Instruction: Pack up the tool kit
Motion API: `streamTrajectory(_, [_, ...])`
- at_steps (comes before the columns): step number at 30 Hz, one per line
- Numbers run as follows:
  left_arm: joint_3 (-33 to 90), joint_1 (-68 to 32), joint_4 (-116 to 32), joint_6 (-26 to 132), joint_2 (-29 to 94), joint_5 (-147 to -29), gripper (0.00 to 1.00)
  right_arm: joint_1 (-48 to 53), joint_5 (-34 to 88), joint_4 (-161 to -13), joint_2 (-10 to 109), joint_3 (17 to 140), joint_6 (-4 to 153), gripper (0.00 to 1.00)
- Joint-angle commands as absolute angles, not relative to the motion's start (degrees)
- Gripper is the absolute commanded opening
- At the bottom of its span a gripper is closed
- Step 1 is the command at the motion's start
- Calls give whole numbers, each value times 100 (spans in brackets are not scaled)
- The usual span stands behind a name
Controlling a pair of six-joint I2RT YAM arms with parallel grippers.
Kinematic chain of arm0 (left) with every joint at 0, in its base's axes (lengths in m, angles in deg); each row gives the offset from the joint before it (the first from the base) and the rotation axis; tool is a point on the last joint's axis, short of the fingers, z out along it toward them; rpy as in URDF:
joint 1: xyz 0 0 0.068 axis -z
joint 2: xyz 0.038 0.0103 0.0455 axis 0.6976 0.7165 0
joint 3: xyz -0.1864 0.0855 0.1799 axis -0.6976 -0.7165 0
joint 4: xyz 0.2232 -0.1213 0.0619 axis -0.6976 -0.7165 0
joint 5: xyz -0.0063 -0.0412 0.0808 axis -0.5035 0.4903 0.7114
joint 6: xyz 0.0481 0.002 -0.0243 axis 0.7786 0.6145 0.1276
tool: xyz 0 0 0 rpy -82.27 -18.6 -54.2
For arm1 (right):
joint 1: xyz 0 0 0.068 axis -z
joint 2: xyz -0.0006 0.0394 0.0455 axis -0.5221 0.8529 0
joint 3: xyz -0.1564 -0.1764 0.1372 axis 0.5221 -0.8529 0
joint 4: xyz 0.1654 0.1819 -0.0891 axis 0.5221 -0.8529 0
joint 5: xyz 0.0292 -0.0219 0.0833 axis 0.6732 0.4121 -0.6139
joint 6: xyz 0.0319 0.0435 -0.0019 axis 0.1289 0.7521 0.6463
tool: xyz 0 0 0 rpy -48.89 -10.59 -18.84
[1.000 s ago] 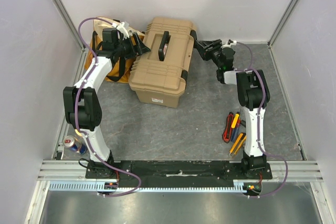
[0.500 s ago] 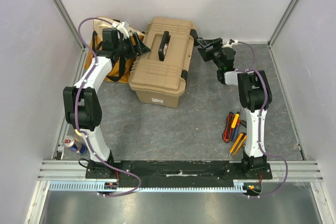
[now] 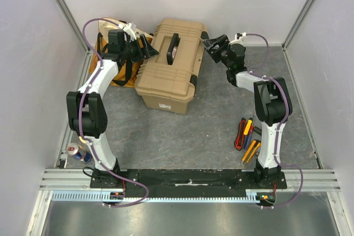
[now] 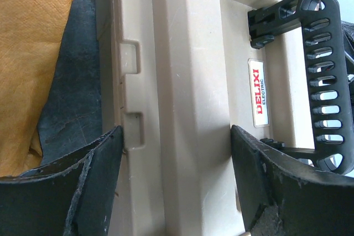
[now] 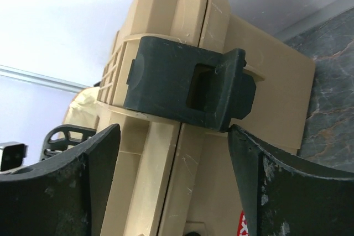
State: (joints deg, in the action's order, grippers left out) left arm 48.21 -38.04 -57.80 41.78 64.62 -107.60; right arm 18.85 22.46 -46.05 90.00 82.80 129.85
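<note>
**Q:** Where is the tool kit?

**A:** The large tan ribbed plastic toolbox (image 3: 168,67) stands shut toward the far edge of the grey bench (image 3: 182,136), left of centre. Its black carry handle (image 3: 173,45) runs along the middle of the lid, beside a white label reading DELIXI ELECTRIC (image 4: 258,99). The small red-, yellow- and black-handled hand tools (image 3: 247,136) lie well apart from the box, near the bench's right edge, beside my right arm.

**Q:** And your grippers?

**A:** My left gripper (image 3: 145,50) is at the box's left side, jaws spread. They straddle the lid strip next to the hinge tabs. I cannot tell whether the fingers (image 4: 88,192) touch the plastic. My right gripper (image 3: 213,45) is at the box's right side, released and holding nothing. A black latch (image 5: 191,89) lies across the lid seam and shows between the wide jaws, its corner at the right finger's tip.

**Q:** What else is on the bench?

**A:** An orange-yellow cloth bag (image 4: 38,42) sits in the far left corner, just beside the box. A drinks can (image 3: 74,150) stands at the near left edge.
</note>
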Motion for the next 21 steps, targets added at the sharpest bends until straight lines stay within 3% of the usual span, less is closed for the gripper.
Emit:
streamTrajectory(1, [4757, -3721, -6338, 4429, 6496, -10521, 78, 1680, 2378, -5192, 8610, 8793, 12069, 86])
streamTrajectory(5, [4757, -3721, -6373, 4429, 6523, -10529, 78, 1618, 2686, -5746, 8786, 9127, 11927, 86])
streamTrajectory(12, [4686, -3721, -6434, 4508, 6487, -10494, 78, 1609, 2810, -5090, 8918, 9014, 12655, 86])
streamTrajectory(17, [4642, -3720, -6434, 4516, 6487, -10521, 78, 1662, 2722, -3850, 9067, 8706, 13596, 91])
streamTrajectory(18, [4634, -3721, -6434, 4508, 6487, -10521, 78, 1662, 2713, -3770, 9111, 8706, 13719, 98])
streamTrajectory(21, [4616, -3721, -6434, 4508, 6487, -10521, 78, 1662, 2792, -4049, 9164, 8951, 13791, 98])
